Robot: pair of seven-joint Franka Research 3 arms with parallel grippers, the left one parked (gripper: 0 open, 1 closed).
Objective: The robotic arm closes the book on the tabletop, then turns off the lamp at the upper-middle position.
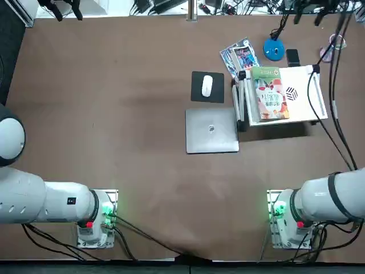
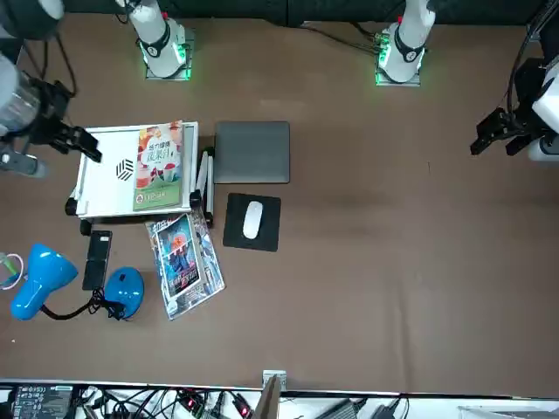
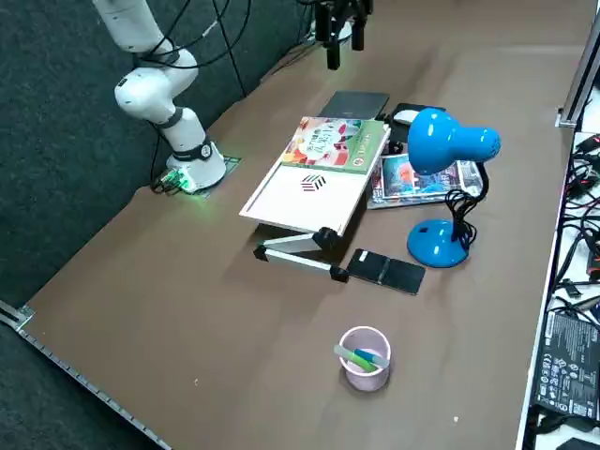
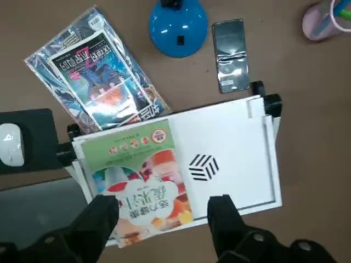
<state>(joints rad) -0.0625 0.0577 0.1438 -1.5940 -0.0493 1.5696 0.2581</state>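
Book (image 4: 145, 189) is looking shut already, lying on the stand (image 4: 241, 137) beyond the jaws. Lamp (image 4: 178, 30) is sitting farther out. Right gripper (image 4: 164, 204) is hanging with jaws apart; I'd be lifting clear, closing them, then pressing the base switch gently.

On the wide brown tabletop (image 1: 148, 171), I am seeing a smooth, matt surface, while the round bright-blue lamp base (image 4: 179, 28) is shining like hard glossy plastic and the closed rectangular silver-grey laptop (image 1: 212, 131) is showing a smooth, satin metallic finish. The thin green-and-red-pink illustrated book cover (image 4: 143, 181) is looking like smooth printed paper, and the blue-red leaflets (image 4: 98, 74) are glinting under clear, crinkled plastic. The flat black rectangular phone (image 4: 231, 56) is reflecting light from its glassy face, and my two black fingers (image 4: 226, 219) are looking matt.
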